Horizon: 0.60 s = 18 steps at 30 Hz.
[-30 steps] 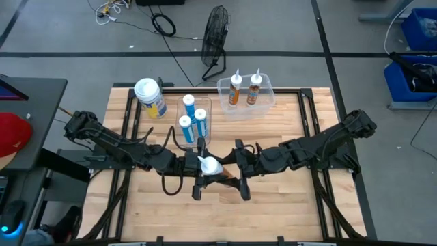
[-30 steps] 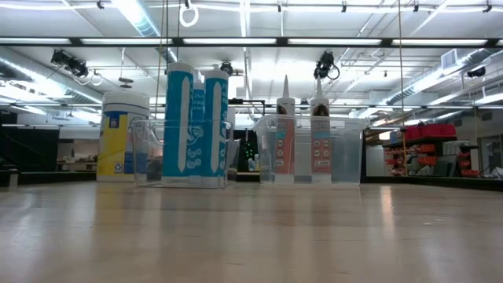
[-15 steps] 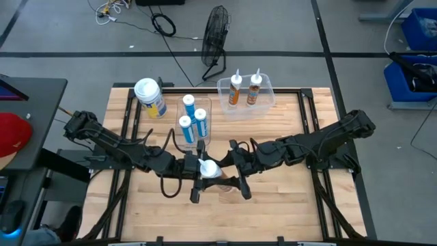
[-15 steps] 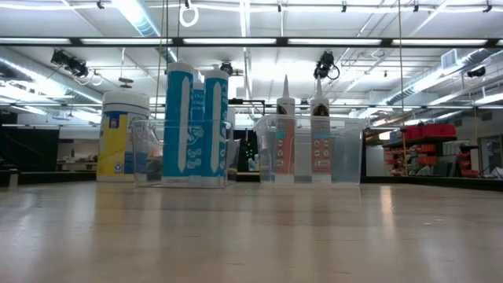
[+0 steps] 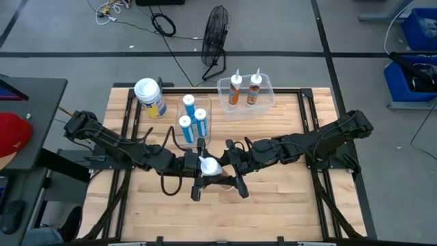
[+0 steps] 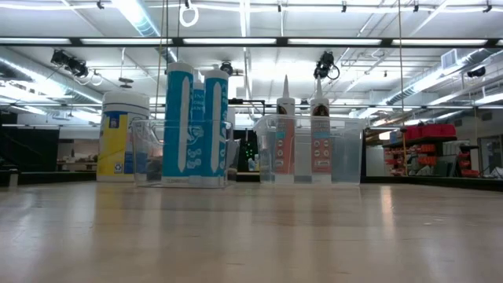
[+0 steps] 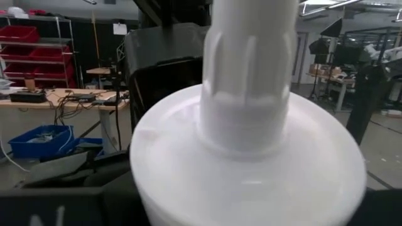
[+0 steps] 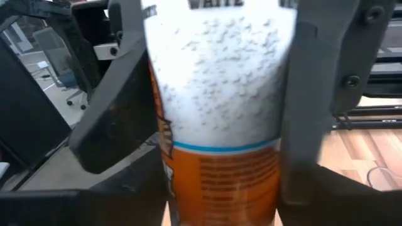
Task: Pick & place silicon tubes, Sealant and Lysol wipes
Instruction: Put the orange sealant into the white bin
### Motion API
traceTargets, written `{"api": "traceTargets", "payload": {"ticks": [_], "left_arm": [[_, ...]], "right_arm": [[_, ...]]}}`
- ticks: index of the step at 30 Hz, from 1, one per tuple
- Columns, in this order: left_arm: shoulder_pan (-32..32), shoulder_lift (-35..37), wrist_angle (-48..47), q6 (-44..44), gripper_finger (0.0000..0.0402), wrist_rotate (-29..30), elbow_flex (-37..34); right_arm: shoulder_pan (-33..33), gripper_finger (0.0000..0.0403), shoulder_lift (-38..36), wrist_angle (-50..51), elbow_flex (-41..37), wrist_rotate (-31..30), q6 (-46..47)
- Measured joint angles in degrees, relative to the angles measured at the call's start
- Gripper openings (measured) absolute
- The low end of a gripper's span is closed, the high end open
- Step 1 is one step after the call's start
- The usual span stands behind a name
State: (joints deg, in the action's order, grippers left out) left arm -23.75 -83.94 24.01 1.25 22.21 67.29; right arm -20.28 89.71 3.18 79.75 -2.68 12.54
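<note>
A white-and-orange sealant tube (image 5: 208, 166) stands upright in the air over the table's middle, nozzle up. My left gripper (image 5: 200, 167) reaches it from the left and my right gripper (image 5: 218, 169) from the right; the left is shut on it, the right is still closing. The Lysol wipes canister (image 5: 150, 98) stands at the far left on its base. Blue-and-white silicone tubes (image 5: 192, 117) stand in a clear bin. Two sealant tubes (image 5: 244, 89) stand in a second clear bin farther back. My left gripper holds the tube near its upper end, level, from the table's left. Its wrist view is filled by the tube's white shoulder (image 7: 251, 163) and nozzle base, which hide the fingers. The tube stands upright, clear of the table. My right gripper is closing on the tube's body (image 8: 217, 94) with its two fingers (image 8: 314, 94), one on each side, where the white print meets the orange band. It comes level from the table's right, its fingers lying across the upright tube.
The two clear bins (image 6: 182, 153) (image 6: 310, 149) and the canister (image 6: 124, 135) line the table's far side. Bare wooden tabletop (image 5: 273, 198) lies near and to the right. A black fan (image 5: 216, 37) stands on the floor beyond the far edge.
My right gripper has moved a little toward the table's left, closing in on the tube held by my left gripper, and its wrist has swung. The tube and my left gripper have kept still.
</note>
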Motion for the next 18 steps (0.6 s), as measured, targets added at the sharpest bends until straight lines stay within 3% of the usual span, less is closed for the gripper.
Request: {"api": "traceTargets", "payload": {"ticks": [4, 18], "left_arm": [[0.0, 0.0, -0.1, 0.0, 0.0206, 0.1, 0.0], [-0.7, 0.0, -0.2, -1.3, 0.0236, 2.0, 0.0]], "right_arm": [[0.0, 0.0200, 0.0, 0.0, 0.0, -0.1, -0.8], [-0.1, 0.0200, 0.0, 0.0, 0.0, -3.7, -3.0]]}}
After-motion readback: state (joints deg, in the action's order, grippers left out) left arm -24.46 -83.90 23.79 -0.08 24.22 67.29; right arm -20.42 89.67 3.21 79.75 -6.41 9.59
